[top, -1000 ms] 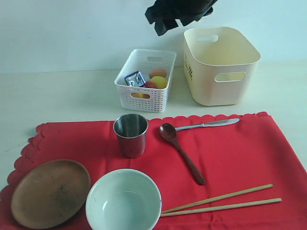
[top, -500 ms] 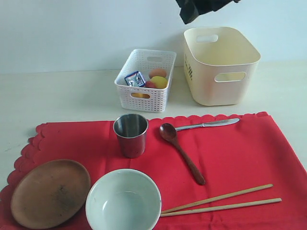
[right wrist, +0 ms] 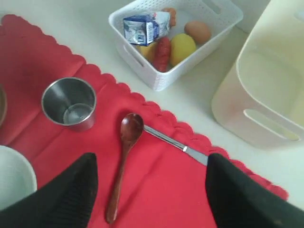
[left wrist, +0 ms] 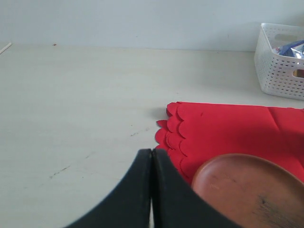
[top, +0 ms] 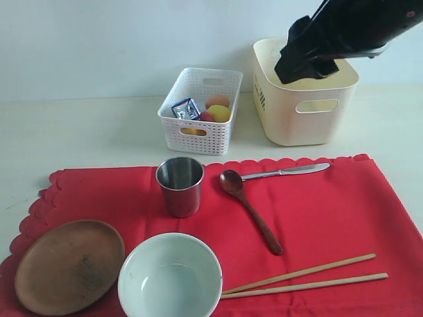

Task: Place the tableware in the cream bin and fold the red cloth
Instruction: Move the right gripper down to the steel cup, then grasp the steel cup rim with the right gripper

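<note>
The red cloth [top: 330, 205] lies spread at the front. On it stand the steel cup [top: 180, 185], the wooden plate [top: 69, 264] and the pale bowl [top: 170, 277]. The dark spoon [top: 250, 210], the knife [top: 287, 172] and two chopsticks [top: 304, 279] lie on it too. The cream bin [top: 310, 119] stands behind, with nothing showing inside. My right gripper [top: 292, 69] hangs high in front of the bin, open and holding nothing; its wrist view [right wrist: 151, 161] looks down on spoon [right wrist: 124, 156] and knife [right wrist: 173, 142]. My left gripper [left wrist: 151, 152] is shut on nothing, by the cloth's scalloped corner [left wrist: 175, 133] and the plate [left wrist: 247, 190].
A white perforated basket [top: 200, 112] with an egg, a lemon, other foods and a blue-and-white packet [top: 186, 107] stands left of the cream bin. Bare pale table [top: 79, 132] lies behind and left of the cloth.
My right arm has swung from the top middle to the right, high in front of the cream bin. Everything on the cloth has stayed put.
</note>
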`<state>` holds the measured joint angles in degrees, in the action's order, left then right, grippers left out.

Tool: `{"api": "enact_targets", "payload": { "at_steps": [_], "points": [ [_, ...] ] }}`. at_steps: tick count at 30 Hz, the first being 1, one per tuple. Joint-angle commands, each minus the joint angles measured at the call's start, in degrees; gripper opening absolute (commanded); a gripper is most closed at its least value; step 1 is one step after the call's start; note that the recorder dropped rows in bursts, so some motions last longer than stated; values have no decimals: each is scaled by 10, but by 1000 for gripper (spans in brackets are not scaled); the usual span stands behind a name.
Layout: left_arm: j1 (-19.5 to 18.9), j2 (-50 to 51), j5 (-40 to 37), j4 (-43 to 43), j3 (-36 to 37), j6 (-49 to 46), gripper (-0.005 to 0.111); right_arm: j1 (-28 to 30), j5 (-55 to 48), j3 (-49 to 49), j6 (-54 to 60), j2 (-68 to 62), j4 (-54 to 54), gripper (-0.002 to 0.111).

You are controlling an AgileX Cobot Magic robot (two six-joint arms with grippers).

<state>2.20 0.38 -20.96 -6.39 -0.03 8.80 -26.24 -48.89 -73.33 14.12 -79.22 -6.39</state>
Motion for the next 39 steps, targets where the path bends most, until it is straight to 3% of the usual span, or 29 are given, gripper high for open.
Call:
{"api": "enact_targets", "payload": {
  "at_steps": [1, 5, 12, 34, 39],
  "points": [
    [-2, -4, 6, 0, 0, 2, 0, 3, 23, 29, 58, -5, -95, 62],
    [-2, -4, 6, 0, 0, 2, 0, 3, 17, 32, 120, -54, -217, 62],
    [-2, -4, 6, 0, 0, 2, 0, 3, 49, 32, 176, -180, -298, 68],
    [-2, -4, 6, 0, 0, 2, 0, -6, 79, -109, 147, -405, -298, 69],
    [-2, -4, 6, 0, 0, 2, 0, -19, 79, -124, 147, -427, -286, 54]
  ]
}}
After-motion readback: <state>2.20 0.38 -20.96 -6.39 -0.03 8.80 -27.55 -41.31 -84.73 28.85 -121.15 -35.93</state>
